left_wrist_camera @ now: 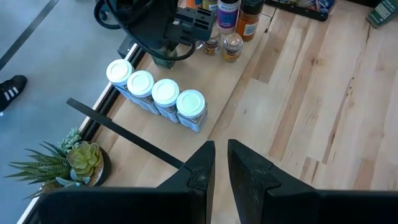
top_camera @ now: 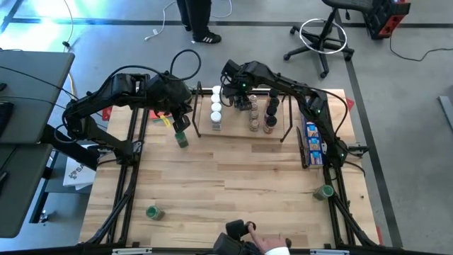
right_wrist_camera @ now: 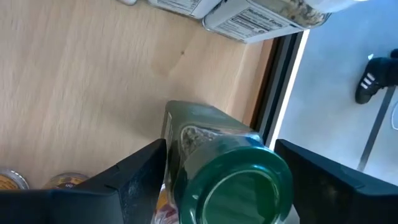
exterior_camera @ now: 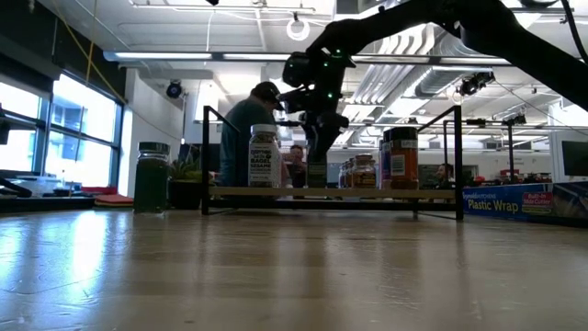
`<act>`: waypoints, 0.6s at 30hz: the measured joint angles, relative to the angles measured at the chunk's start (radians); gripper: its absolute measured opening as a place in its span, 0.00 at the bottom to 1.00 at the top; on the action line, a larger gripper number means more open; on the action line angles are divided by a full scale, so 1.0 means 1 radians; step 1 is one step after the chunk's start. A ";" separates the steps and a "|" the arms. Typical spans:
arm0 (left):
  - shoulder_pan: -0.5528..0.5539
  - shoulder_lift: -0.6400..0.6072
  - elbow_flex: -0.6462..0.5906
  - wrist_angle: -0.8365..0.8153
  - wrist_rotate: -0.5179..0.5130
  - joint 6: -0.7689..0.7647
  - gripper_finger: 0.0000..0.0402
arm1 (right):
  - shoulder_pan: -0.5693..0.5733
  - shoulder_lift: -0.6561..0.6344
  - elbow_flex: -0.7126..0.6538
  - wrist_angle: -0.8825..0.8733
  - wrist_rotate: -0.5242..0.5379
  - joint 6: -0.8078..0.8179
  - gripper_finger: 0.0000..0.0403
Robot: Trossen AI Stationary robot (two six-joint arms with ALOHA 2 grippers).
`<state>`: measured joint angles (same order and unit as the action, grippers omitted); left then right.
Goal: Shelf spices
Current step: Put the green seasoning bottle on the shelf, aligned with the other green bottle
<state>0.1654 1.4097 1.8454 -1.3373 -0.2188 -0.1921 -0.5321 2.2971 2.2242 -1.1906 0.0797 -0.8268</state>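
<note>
The shelf [top_camera: 237, 126] stands at the table's far middle. On it are a row of white-topped spice jars [left_wrist_camera: 155, 93] at its left end and several brown jars [top_camera: 262, 113] toward its right. My right gripper [right_wrist_camera: 224, 180] is open above the shelf's far part, pointing down. Its fingers stand on either side of an upright green-topped jar [right_wrist_camera: 230, 186] that rests with its base on the shelf board. My left gripper [left_wrist_camera: 221, 155] hovers shut and holds nothing, above the table just left of the shelf. Below it a dark green jar [top_camera: 182, 139] stands on the table. My right gripper has one finger [right_wrist_camera: 140, 171] close against the green-topped jar's side; whether it touches, I cannot tell. The other finger [right_wrist_camera: 317, 177] stands clear of the jar with a gap. The jar stands upright on the shelf.
Two more green jars [top_camera: 154, 212] [top_camera: 324, 191] stand on the near part of the table. A long blue box [top_camera: 313, 142] lies along the right edge. A small potted plant [left_wrist_camera: 81, 158] stands beside the shelf's left rail. A person's hand [top_camera: 272, 244] shows at the near edge.
</note>
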 joint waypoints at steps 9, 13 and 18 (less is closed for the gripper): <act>0.000 0.000 0.000 0.000 0.000 0.000 0.10 | 0.007 0.000 0.000 0.001 0.005 0.021 0.73; 0.000 0.000 0.000 0.000 0.000 0.000 0.10 | 0.011 0.000 0.000 0.002 0.018 0.062 0.73; 0.000 0.000 0.000 0.000 0.000 0.000 0.10 | 0.011 -0.002 0.000 0.006 -0.027 0.149 0.73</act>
<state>0.1654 1.4097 1.8454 -1.3373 -0.2188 -0.1917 -0.5210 2.2954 2.2242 -1.1847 0.0530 -0.6780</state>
